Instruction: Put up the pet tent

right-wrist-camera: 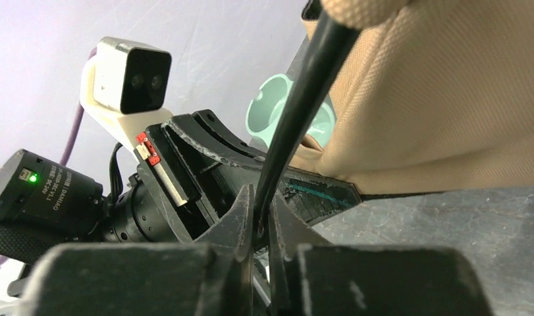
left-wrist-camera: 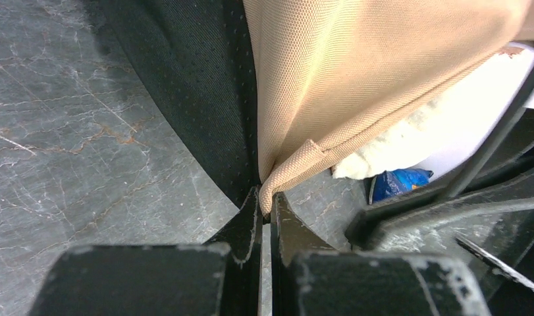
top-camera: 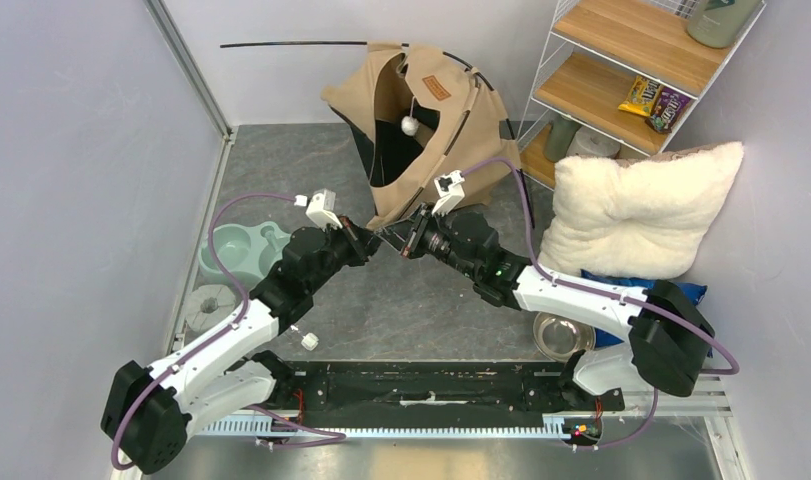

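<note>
Trouble would start at the pet tent (top-camera: pixel 421 140), which sits half-raised and lopsided on the grey floor (top-camera: pixel 311 160), with both arms meeting at its near bottom corner. The left gripper (left-wrist-camera: pixel 265 210) is clenched on the tan corner loop (left-wrist-camera: pixel 293 168) at that corner. Just beside it, the right gripper (right-wrist-camera: pixel 261 224) is nipped around a thin black pole (right-wrist-camera: pixel 303 99) coming down from the tent.

The pole looks bent under load, so a slipping pinch could let it spring away from the corner. A hard pull could also drag the loop free or tip the tent toward the pillow (top-camera: pixel 631 210) on its right.

The pole's tip is hidden between the fingers, so I cannot tell whether it is seated in the loop. From above, the arms cover the corner. A second pole (top-camera: pixel 291 44) juts out left of the tent's top, its far end loose.
</note>
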{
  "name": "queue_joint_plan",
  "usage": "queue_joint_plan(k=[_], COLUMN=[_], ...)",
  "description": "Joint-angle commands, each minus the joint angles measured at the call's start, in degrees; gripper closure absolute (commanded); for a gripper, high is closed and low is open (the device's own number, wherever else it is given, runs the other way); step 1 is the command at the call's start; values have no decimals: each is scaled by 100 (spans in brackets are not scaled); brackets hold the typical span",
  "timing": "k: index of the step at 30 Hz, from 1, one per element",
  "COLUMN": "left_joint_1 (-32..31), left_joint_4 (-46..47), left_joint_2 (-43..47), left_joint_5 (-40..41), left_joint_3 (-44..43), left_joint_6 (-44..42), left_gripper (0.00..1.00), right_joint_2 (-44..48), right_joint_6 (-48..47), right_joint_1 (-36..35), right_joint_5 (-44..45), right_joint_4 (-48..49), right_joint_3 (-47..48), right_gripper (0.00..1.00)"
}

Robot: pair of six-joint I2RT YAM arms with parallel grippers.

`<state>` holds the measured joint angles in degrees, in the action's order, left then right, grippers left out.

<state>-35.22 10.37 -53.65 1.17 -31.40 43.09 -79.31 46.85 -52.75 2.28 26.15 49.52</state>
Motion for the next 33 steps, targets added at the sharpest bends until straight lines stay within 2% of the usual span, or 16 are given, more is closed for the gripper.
queue_joint_plan(k=[1,8,18,26,33], left_joint_1=[-13,-11,-11,-11,-12], left_joint_4=[179,741,1930,2163,2100], left_joint_2=[-53,126,57,208,382], left_joint_5=[-99,-99,-271,-355,24], left_joint_3=[-20,478,1311,1651,1851], left_joint_6=[-124,-679,-1278,-1674,-1595], left_gripper=[98,98,98,98,98], right_joint_2=[-68,511,580,373,300], right_joint_6=[35,-354,-728,-970,-759], right_joint_1=[-7,1,15,165,399], right_joint_5=[164,1359,2019,2446,2821], right_joint_4=[210,156,939,1591,1902], right_joint_3=[97,36,207,460,530], right_gripper=[100,100,100,100,100])
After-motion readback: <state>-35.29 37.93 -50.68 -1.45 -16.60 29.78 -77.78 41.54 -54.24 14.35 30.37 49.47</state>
